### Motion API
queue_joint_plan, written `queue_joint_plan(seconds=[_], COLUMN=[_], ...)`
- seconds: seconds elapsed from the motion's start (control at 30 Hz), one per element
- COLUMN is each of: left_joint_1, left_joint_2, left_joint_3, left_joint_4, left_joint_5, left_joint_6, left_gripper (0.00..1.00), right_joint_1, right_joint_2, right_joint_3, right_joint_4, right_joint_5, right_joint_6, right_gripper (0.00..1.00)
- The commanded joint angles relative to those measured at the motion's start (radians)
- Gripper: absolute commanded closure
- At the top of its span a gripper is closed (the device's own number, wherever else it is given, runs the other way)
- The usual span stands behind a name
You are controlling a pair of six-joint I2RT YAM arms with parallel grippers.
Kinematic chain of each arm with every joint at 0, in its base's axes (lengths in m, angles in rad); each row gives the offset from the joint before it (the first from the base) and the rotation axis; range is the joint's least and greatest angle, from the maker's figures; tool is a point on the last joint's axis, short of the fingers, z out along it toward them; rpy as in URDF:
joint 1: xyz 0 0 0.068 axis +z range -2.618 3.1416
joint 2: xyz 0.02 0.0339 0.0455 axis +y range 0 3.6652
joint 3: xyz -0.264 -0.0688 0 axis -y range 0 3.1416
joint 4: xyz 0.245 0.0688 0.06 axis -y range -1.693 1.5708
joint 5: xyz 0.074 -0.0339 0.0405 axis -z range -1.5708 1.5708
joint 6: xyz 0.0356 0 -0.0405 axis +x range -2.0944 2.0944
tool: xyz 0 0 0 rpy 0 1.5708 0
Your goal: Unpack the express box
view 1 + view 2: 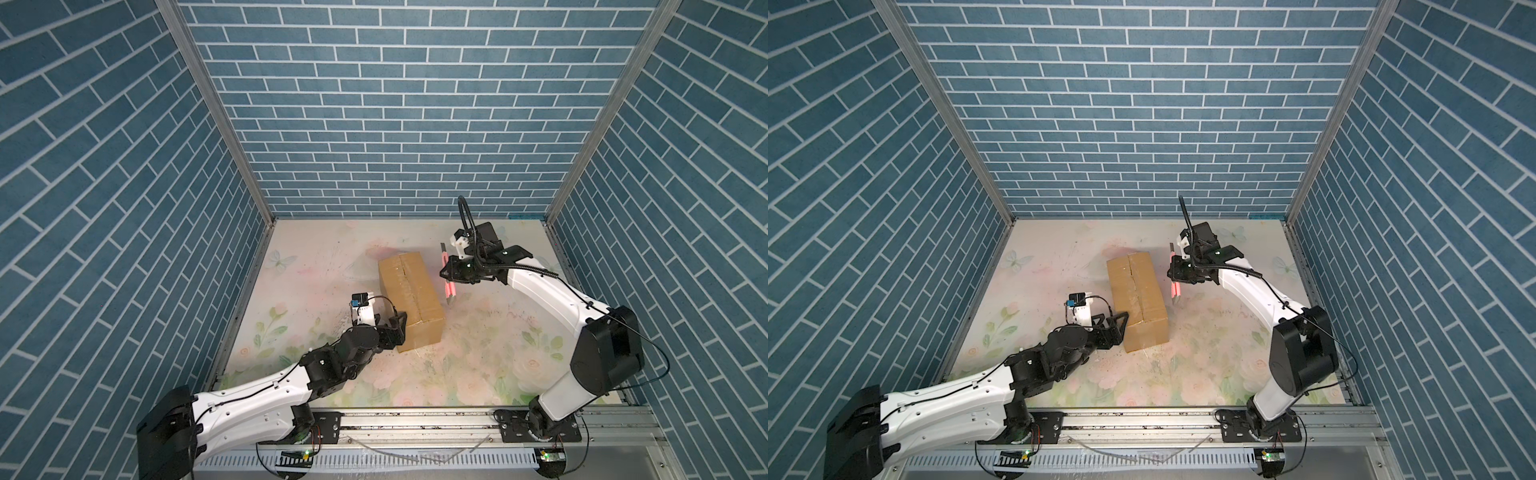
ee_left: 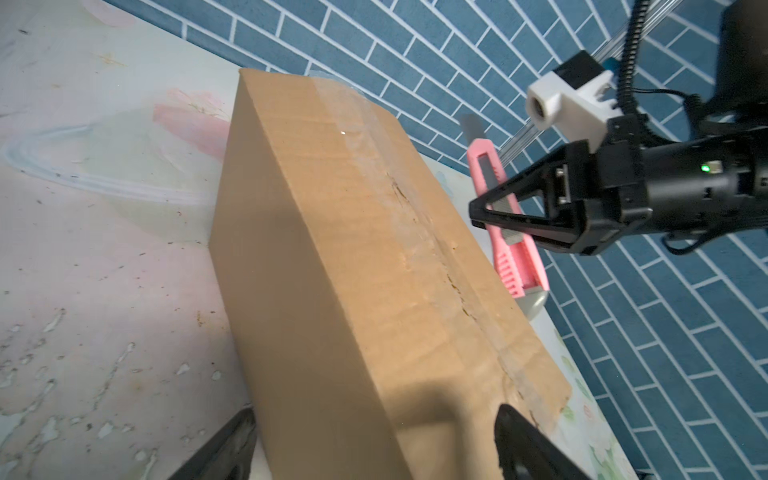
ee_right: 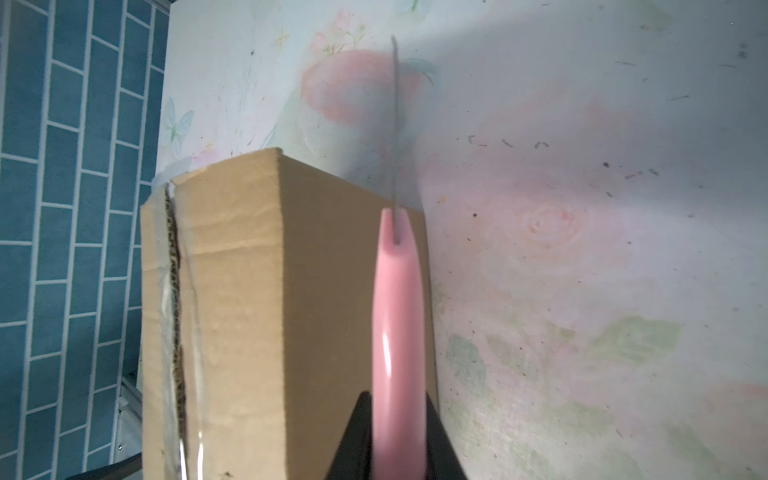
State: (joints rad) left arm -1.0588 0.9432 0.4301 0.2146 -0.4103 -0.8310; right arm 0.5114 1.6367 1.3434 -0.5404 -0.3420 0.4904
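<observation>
The express box (image 1: 409, 301) lies mid-table, its top seam slit lengthwise. The left gripper (image 1: 400, 328) gapes wide astride the box's near-left edge. The right gripper (image 1: 446, 270) clamps a pink knife (image 1: 450, 291) just right of the box, with open table (image 1: 498, 353) further right.

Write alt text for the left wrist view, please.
A brown cardboard express box with a taped lengthwise seam fills the frame, standing on a floral tabletop. Beyond it, the right gripper holds a pink utility knife, blade out. The left gripper is spread wide at the box's near end.
</observation>
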Motion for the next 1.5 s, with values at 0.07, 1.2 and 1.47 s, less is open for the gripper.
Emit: queue_joint_plan(seconds=[0.07, 1.2, 1.47], left_joint_1=[-0.078, 0.425, 0.805], left_joint_2=[0.031, -0.069, 0.23], left_joint_3=[-0.015, 0.357, 0.481], left_joint_4=[0.121, -0.448, -0.325], left_joint_5=[-0.086, 0.364, 0.827], left_joint_6=[-0.041, 0.17, 0.338], left_gripper=[0.1, 0.0, 0.0], right_joint_1=[-0.003, -0.063, 0.196], right_joint_2=[0.085, -0.403, -0.708], right_joint_3=[0.086, -0.03, -0.394], right_joint_4=[0.054, -0.334, -0.101], right_joint_5=[-0.153, -0.026, -0.074], right_joint_6=[-0.06, -0.1, 0.248], right_gripper=[1.0, 1.0, 1.0])
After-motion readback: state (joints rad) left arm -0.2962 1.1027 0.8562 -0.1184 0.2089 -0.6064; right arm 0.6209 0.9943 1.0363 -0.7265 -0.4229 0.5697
